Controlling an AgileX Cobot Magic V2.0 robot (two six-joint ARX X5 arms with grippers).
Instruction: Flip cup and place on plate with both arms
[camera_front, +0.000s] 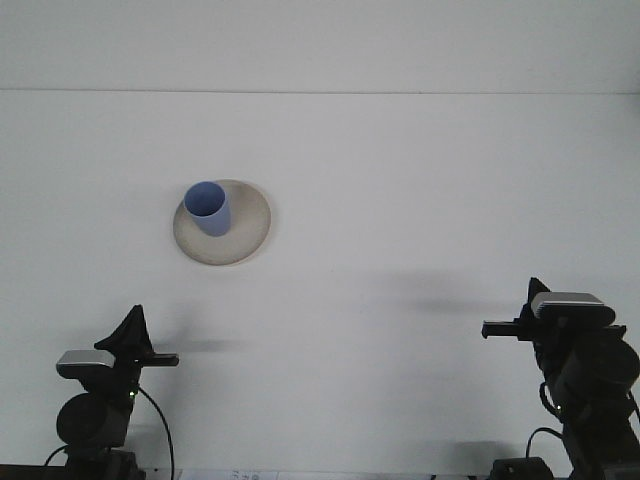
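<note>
Blue cup (208, 208) stands upright, mouth up, on the left part of the beige plate (222, 222), on a white table (420, 180). Both arms are at the near edge, well apart from the plate: the left gripper (125, 345) low at the near left, the right gripper (505, 330) raised at the near right. Both claws are closed. Judging by how things lie, the flip and the placing look done, and what remains is only parking. To do that well, keep both arms at the near edge, away from the plate, so nothing nudges the cup.
</note>
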